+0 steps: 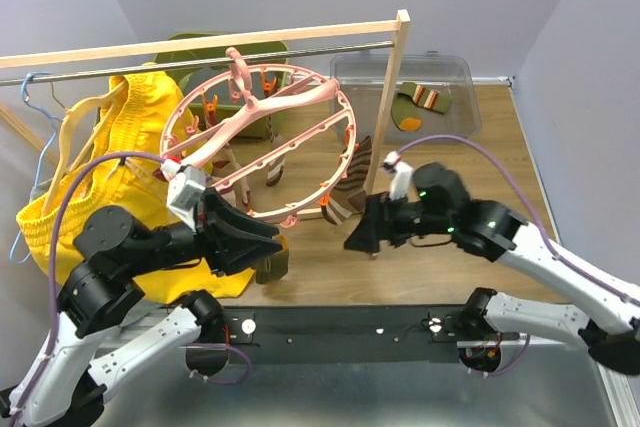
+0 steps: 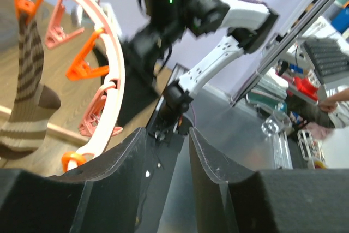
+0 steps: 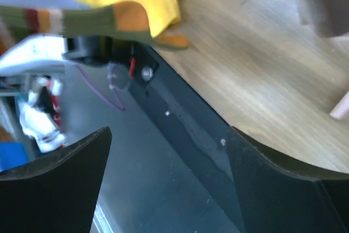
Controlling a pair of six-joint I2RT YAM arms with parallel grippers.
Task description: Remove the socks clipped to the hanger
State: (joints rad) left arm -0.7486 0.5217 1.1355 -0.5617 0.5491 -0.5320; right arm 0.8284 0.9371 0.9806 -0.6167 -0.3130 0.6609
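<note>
Starting from the left: the big yellow shorts hang off the rail, and right in front of them the left pincer sits high by the near rim of the pink hanger. Its jaws are only narrowly apart with nothing between them. The hanger is tilted under the rail, and socks are clipped around it. The one that matters imo is the brown striped sock, which dangles from an orange clip on the ring's right side, long axis pretty much straight up and down, toe end hanging free above the surface. From the left wrist view it's up and off to the left of the fingers, not lined up at all. The right pincer is just below and beside the sock's bottom end, jaws wide and empty, so the right arm looks like the nearer one. Far right, one olive sock already lies in the clear bin.
</note>
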